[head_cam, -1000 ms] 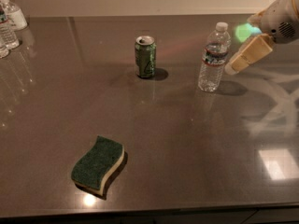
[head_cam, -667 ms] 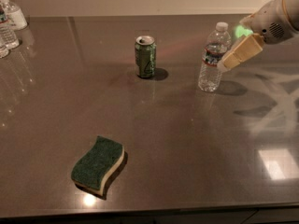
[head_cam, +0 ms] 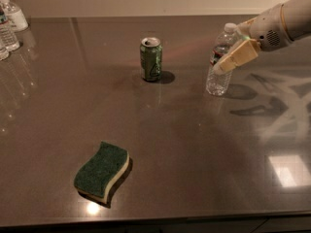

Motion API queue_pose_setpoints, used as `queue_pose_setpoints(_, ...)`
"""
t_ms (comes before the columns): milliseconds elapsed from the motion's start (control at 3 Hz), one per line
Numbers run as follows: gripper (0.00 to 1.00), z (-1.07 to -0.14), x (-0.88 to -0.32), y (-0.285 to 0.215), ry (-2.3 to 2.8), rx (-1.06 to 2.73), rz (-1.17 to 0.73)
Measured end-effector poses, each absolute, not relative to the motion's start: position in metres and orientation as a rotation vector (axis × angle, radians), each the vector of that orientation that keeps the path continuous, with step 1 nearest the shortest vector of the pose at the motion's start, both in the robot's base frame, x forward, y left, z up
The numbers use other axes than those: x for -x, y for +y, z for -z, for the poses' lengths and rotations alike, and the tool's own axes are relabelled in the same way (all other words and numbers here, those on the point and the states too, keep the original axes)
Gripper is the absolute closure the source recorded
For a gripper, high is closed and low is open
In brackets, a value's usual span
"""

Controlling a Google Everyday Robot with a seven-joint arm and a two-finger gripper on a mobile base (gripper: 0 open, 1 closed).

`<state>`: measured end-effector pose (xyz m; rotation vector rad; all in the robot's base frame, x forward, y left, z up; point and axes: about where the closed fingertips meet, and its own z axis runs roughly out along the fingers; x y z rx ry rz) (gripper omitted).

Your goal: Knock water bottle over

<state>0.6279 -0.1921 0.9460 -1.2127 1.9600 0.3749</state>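
Jaws of the gripper: can't tell how far apart they stand, only one tan pad shows. It lies slantwise against the upper side of the water bottle, touching or just short of it near the label band. Nothing looks clamped or held. The arm comes in from 2 o'clock.

The water bottle stands upright, white cap on, at about 2 o'clock on the desk. The green can stands apart from it toward 9 o'clock.

Risks, as a judgement:
- The pad may slide off the ribbed plastic and miss.
- Contact that lands low would make the bottle skid upright rather than tip.
- A hard shove toward 9 o'clock could roll it into the can.
- Rolled the other way, it might reach the desk edge at 3 o'clock.
- With the cap on, a spill seems unlikely.

Containers:
- Water bottle: clear, fill level can't be told.
- Can: top shows, contents hidden.
- Small clear bottles and a white pump bottle sit at the 10 o'clock corner, fill unclear.

A green sponge lies at 7 o'clock, well apart from everything.
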Motion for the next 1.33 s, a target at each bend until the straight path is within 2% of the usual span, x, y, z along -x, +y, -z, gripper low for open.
queue_pose_setpoints(333, 0.0, -0.9429, -0.6346, -0.1863, 1.92, 1.209, -0.417)
queue_pose_setpoints(667, 0.16, -0.9424, -0.6364, -0.1849, 1.894, 1.199, -0.45)
queue_pose_setpoints(1333, 0.62, -0.9463, -0.631, -0.1843, 1.888, 1.194, -0.487)
